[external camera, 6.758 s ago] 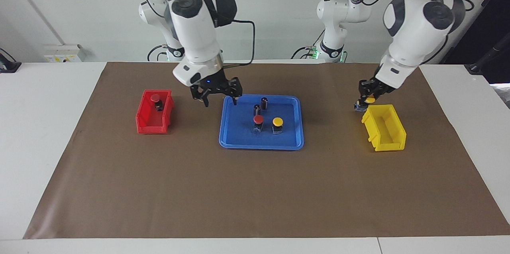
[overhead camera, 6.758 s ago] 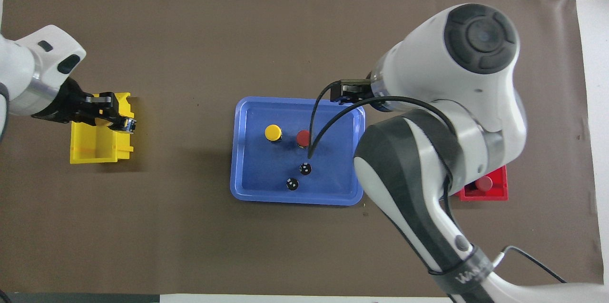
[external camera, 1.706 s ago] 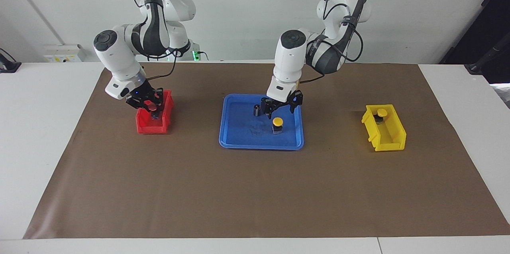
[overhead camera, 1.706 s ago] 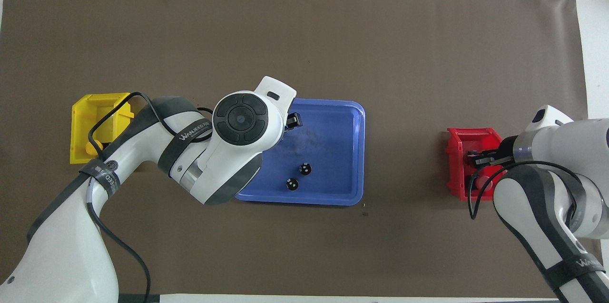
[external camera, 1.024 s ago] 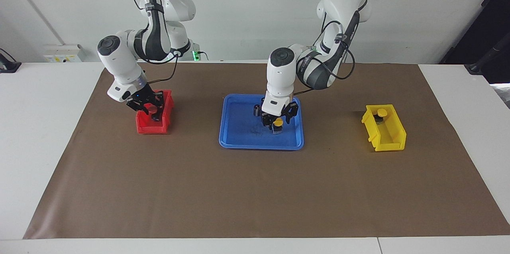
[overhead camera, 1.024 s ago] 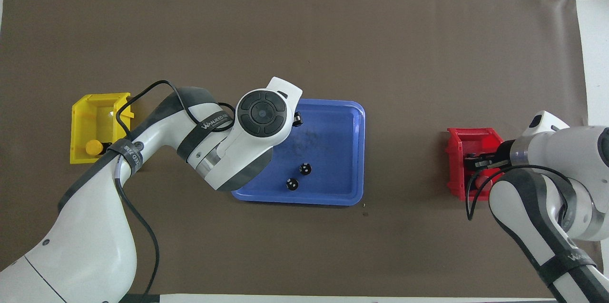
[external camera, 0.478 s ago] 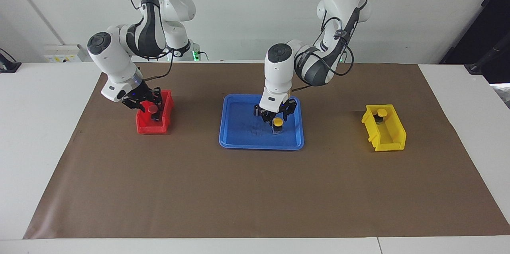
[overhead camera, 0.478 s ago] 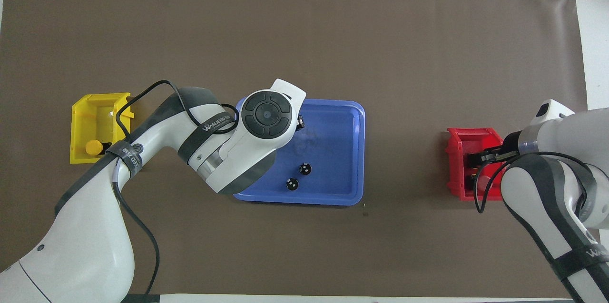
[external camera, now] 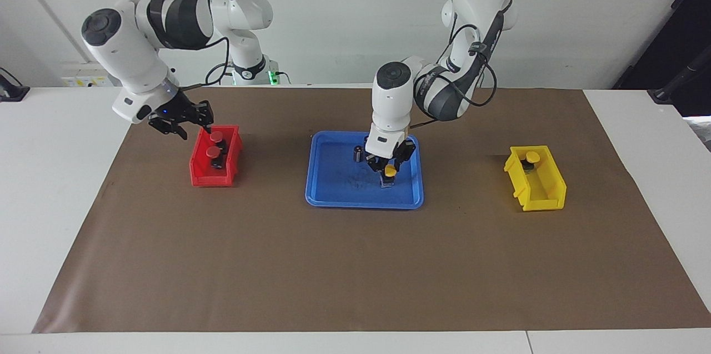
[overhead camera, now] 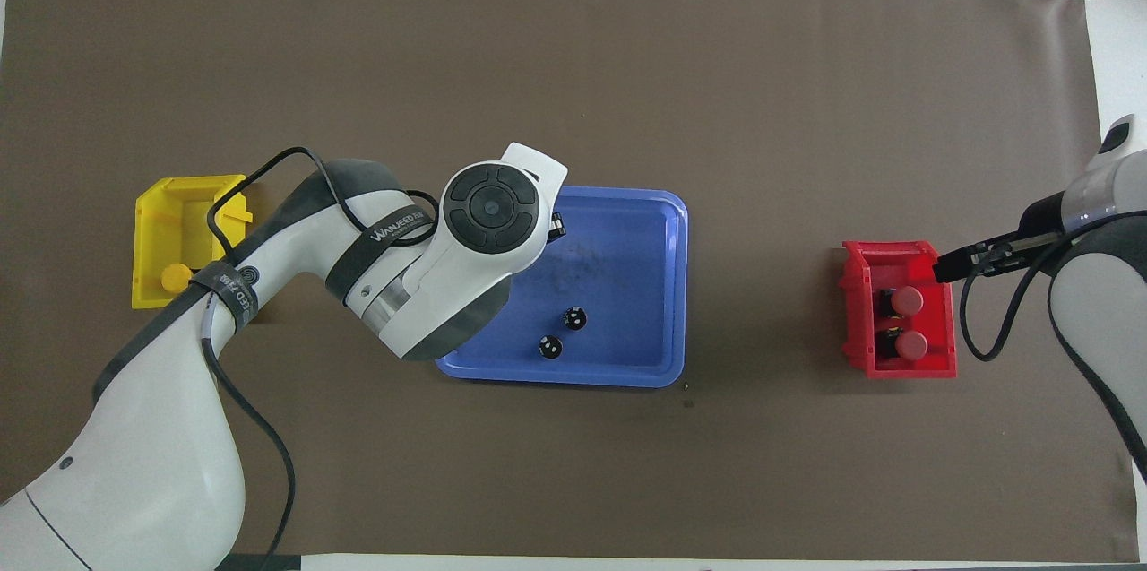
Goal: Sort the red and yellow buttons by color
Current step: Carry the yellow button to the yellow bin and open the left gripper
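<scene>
In the blue tray [external camera: 333,190], my left gripper [external camera: 390,170] stands shut on a yellow button [external camera: 391,168]; the overhead view hides that button under the left arm. The second yellow button [external camera: 532,156] [overhead camera: 176,275] lies in the yellow bin [external camera: 541,192] [overhead camera: 170,212]. Both red buttons [external camera: 216,136] [external camera: 212,151] sit in the red bin [external camera: 208,177] [overhead camera: 856,311], seen from above as two red caps [overhead camera: 909,299] [overhead camera: 911,343]. My right gripper [external camera: 186,122] [overhead camera: 950,266] hangs open and empty above the bin's rim at the right arm's end.
Two small dark cylinders with silvery tops [overhead camera: 574,317] [overhead camera: 550,346] stand in the blue tray [overhead camera: 627,230], nearer to the robots than the held button. A brown mat [external camera: 355,265] covers the table under the tray and both bins.
My left gripper has closed on the yellow button in the tray. My right gripper has let go of the second red button in the red bin and lifted away from it.
</scene>
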